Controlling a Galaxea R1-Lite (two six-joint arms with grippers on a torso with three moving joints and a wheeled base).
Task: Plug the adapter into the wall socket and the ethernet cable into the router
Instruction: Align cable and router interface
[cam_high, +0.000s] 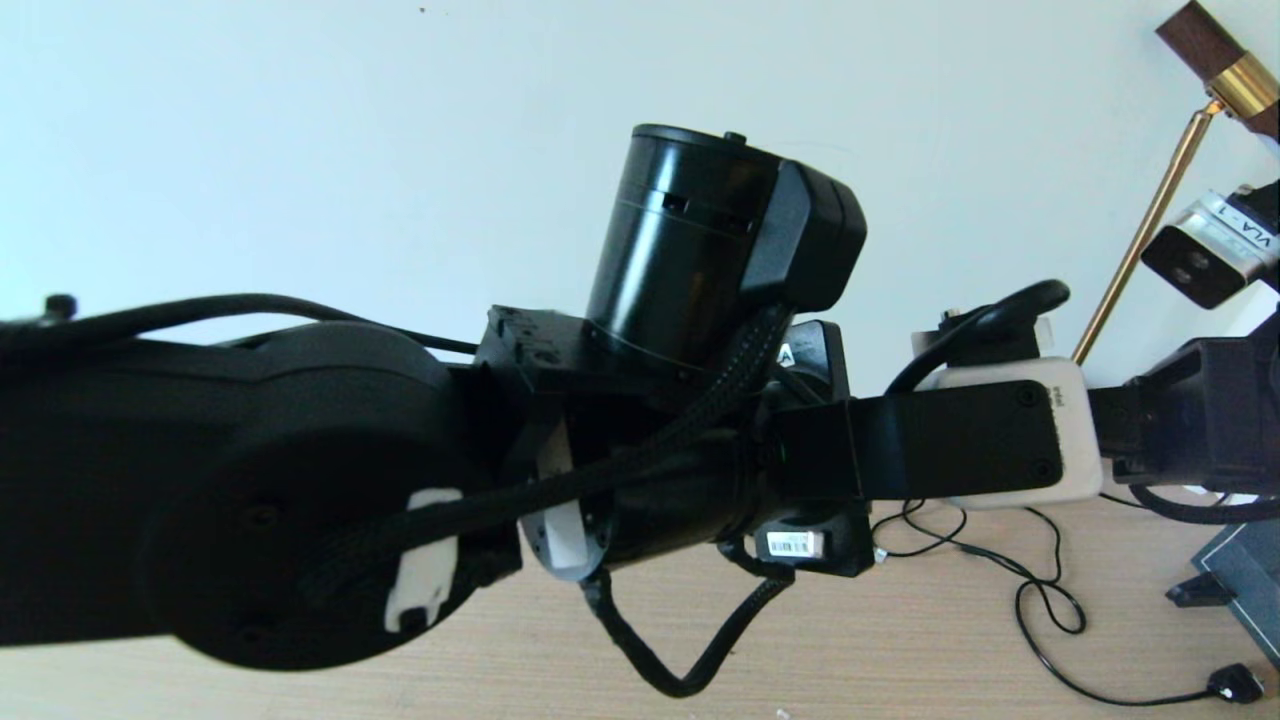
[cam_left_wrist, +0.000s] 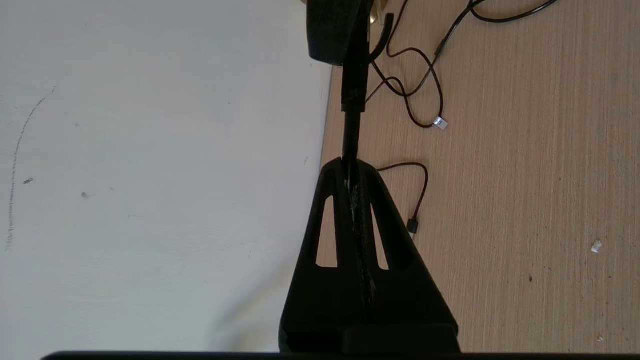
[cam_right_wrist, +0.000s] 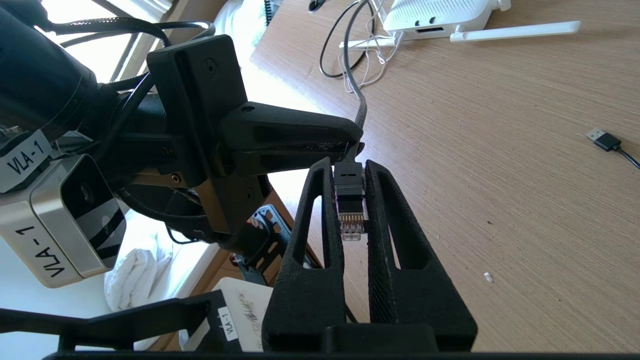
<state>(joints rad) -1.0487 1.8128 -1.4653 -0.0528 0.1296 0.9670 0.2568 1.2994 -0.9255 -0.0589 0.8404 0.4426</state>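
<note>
Right gripper (cam_right_wrist: 350, 200) pinches ethernet cable (cam_right_wrist: 350, 197); router (cam_right_wrist: 440, 17) cropped.

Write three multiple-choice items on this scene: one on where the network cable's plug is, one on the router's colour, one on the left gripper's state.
1. Where is the plug of the cable?
A. on the floor
B. between the fingers of the right gripper
C. in a port of the router

2. What colour is the router?
A. black
B. grey
C. white

3. What is the left gripper doing?
A. it is shut on the cable just behind the plug
B. it is wide open
C. it is gripping the router

Answers:
1 B: the right wrist view shows the plug sitting between the two black fingers, which press on its sides.
2 C: its body and antennas are white.
3 A: its closed fingertips pinch the cable right behind the plug.
</note>
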